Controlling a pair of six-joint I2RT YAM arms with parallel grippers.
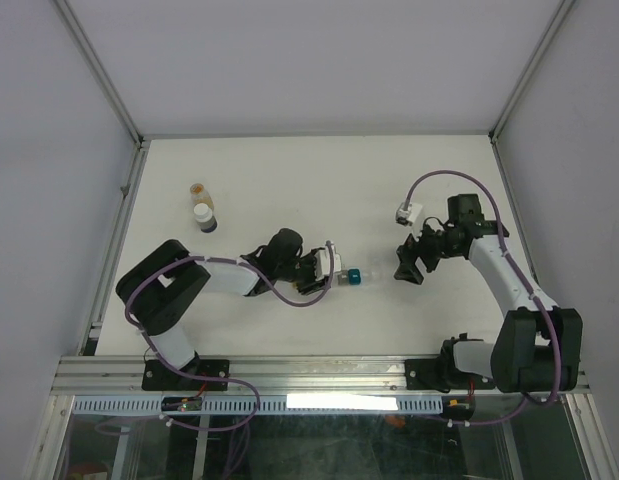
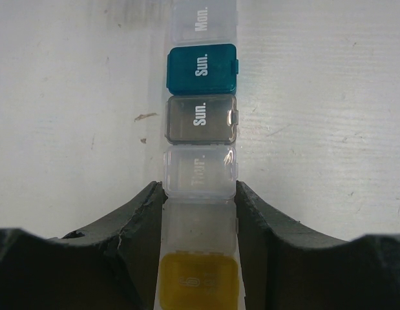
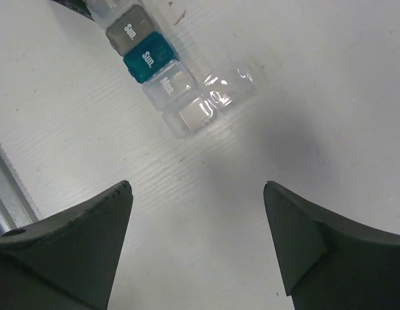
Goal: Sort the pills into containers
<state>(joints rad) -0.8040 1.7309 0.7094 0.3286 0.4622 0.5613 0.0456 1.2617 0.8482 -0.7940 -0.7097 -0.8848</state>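
The containers (image 2: 201, 119), a narrow strip of joined lidded compartments, lie flat on the white desk (image 1: 289, 180) near its middle, between the two arms. The left fingers (image 2: 145, 213) are clamped on both long sides of a clear compartment, which sits between the yellow compartment (image 2: 198, 281) nearest the wrist and a clear one marked "Thur."; beyond these come a grey "Sun.", the teal compartment (image 2: 203, 68), also marked "Sun.", and a clear "Mon.". In the right wrist view the far end compartment seems to have its clear lid flipped open to one side. The right fingers (image 3: 90, 219) are spread wide and hold nothing, hovering over bare desk just beyond that end of the strip. Two small bottles (image 1: 202, 205) stand together toward the back left, well apart from the strip.
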